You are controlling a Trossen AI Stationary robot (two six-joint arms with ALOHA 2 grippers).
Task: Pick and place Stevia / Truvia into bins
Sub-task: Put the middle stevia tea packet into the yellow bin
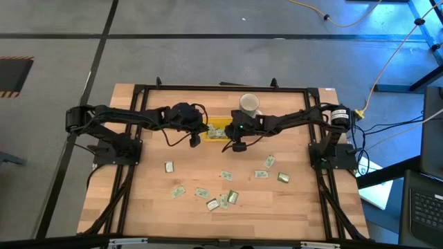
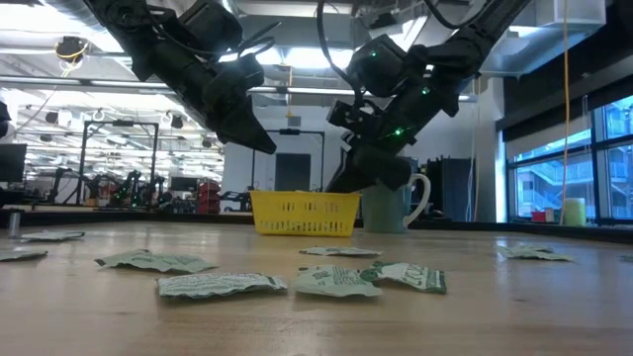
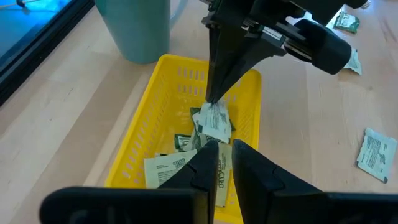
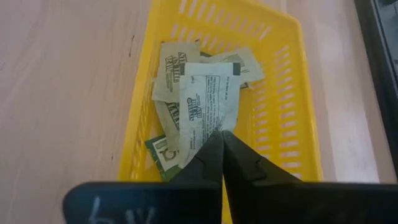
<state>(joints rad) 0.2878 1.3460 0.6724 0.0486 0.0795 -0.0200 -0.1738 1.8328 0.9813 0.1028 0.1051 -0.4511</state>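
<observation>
Yellow tray (image 1: 219, 129): partly hidden beneath both arms in the high view. Mug (image 3: 140, 28): top cut off by the left wrist picture's edge. Packet (image 2: 220, 285) print: unreadable in the low view.

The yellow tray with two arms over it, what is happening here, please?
Both arms are sorting sweetener packets into the yellow tray. The right gripper is shut on one packet and holds it over the tray, which already has several packets in it. The left gripper also hangs above the tray and has nothing between its fingers. More loose packets lie scattered on the wooden table, and a mug stands beside the tray.
</observation>
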